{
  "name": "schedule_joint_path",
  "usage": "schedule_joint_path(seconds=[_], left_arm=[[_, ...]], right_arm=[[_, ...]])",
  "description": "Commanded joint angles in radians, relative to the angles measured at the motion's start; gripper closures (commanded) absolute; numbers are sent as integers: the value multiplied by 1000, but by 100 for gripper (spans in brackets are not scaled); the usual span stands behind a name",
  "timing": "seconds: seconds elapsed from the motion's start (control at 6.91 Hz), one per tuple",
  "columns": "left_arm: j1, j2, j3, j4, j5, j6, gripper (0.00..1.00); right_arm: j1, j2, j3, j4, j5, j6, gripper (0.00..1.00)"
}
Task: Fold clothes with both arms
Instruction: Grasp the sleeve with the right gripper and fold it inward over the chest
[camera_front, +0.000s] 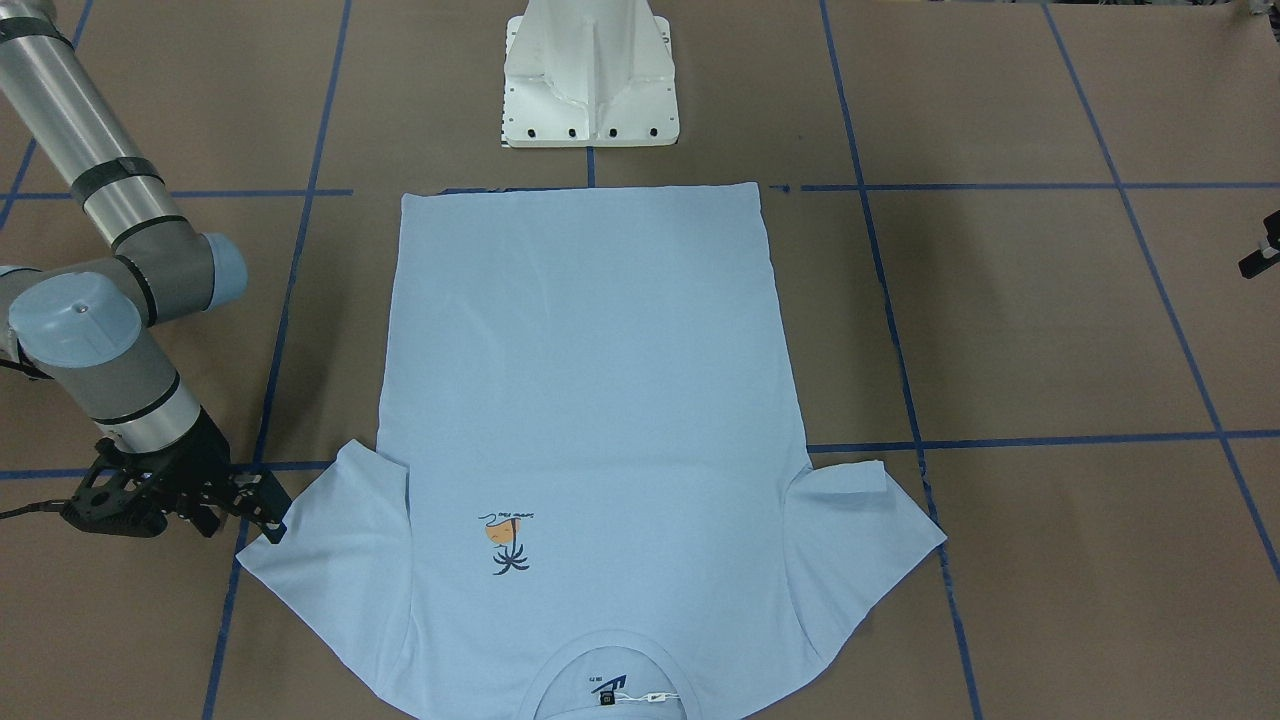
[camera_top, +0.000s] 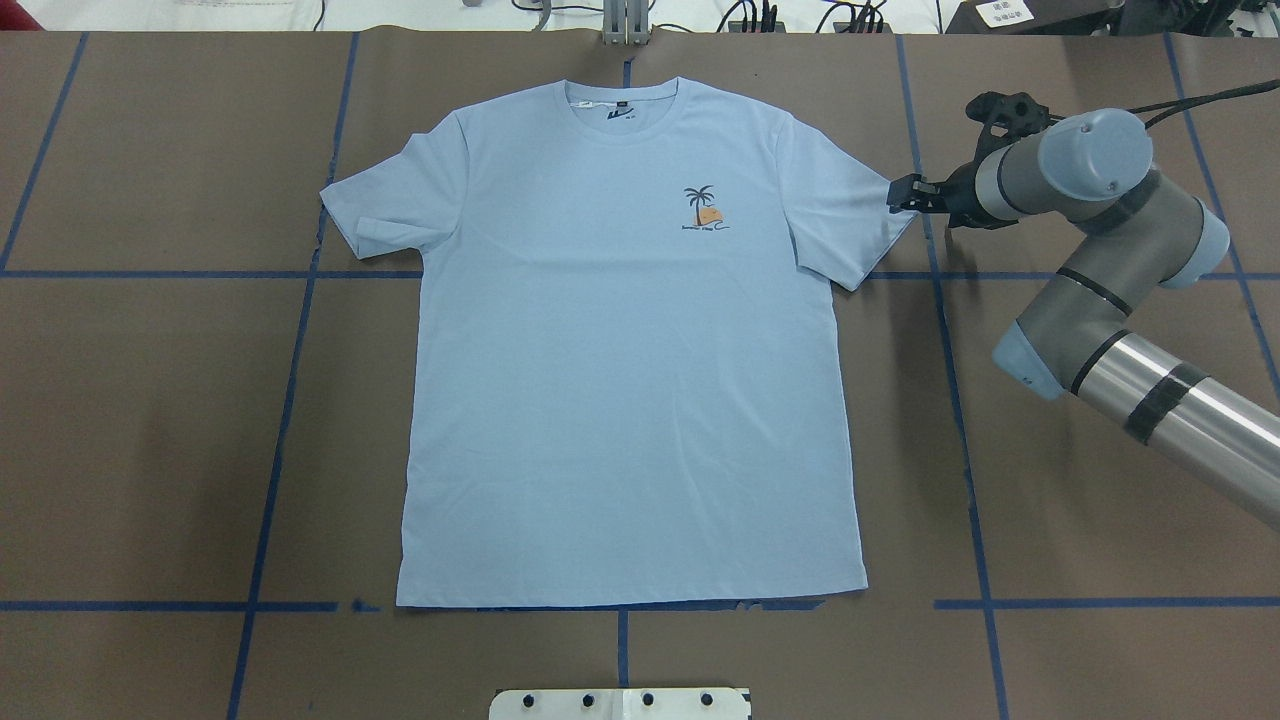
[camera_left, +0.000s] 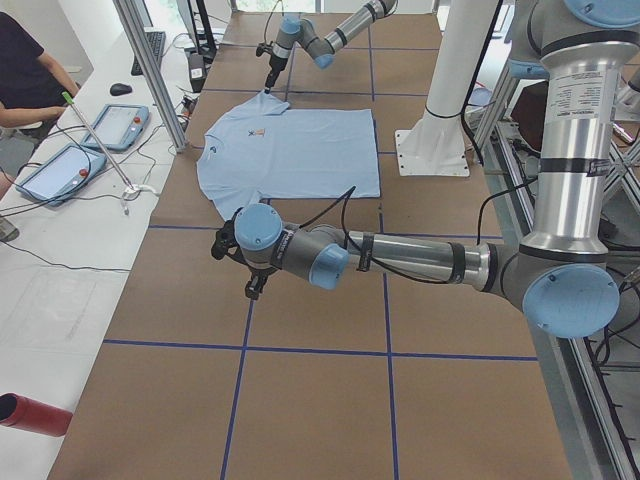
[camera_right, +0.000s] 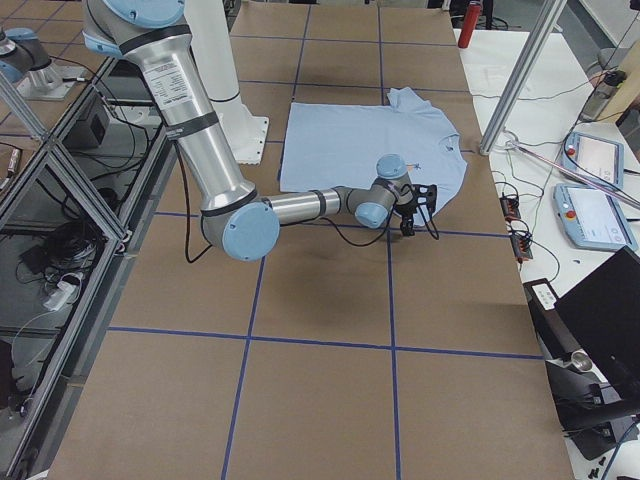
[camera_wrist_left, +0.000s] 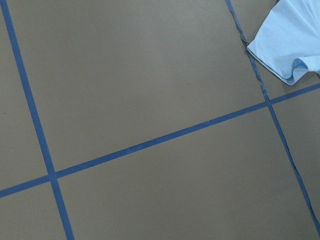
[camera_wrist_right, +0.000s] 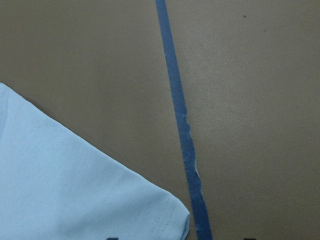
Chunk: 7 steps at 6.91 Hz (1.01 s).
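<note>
The light blue T-shirt (camera_top: 630, 380) lies flat and face up on the brown table, collar at the far edge, with its palm-tree print (camera_top: 703, 208) and neck label (camera_top: 612, 108) showing. My right gripper (camera_top: 900, 195) is low at the outer corner of the sleeve (camera_top: 850, 220) on that side. It also shows in the front view (camera_front: 272, 525). In the right wrist view the sleeve corner (camera_wrist_right: 182, 220) lies between two dark tips set wide apart, so the gripper is open. My left gripper (camera_left: 253, 290) hangs over bare table well clear of the other sleeve (camera_wrist_left: 292, 45); its jaws do not show clearly.
The white pedestal base (camera_front: 590, 80) stands just behind the shirt's hem. Blue tape lines (camera_top: 290, 400) grid the brown table. A side bench with tablets (camera_left: 100, 130) and an aluminium post (camera_left: 150, 70) runs along the far edge, where an operator's arm rests.
</note>
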Motion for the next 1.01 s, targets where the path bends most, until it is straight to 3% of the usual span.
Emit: schedule_joint_path(seconds=[0.0,0.14,0.29,0.58,0.87], left_arm=[[0,1,-3,-1,-1,0,0],[0,1,-3,-2,-1,1,0],[0,1,-4,-2,-1,3,0],[0,0,-10,-2,-1,1,0],[0,0,-12,-13,-1,1,0]], right_arm=[[-13,16,-17,0,-41,-1,39],[-10,23,-17,0,-47,-6,74],[1,19,-17,0,-47,-13,100],[2,22,-10,3,-46,-19,100],[-48,63,87,-13,-38,31,100]])
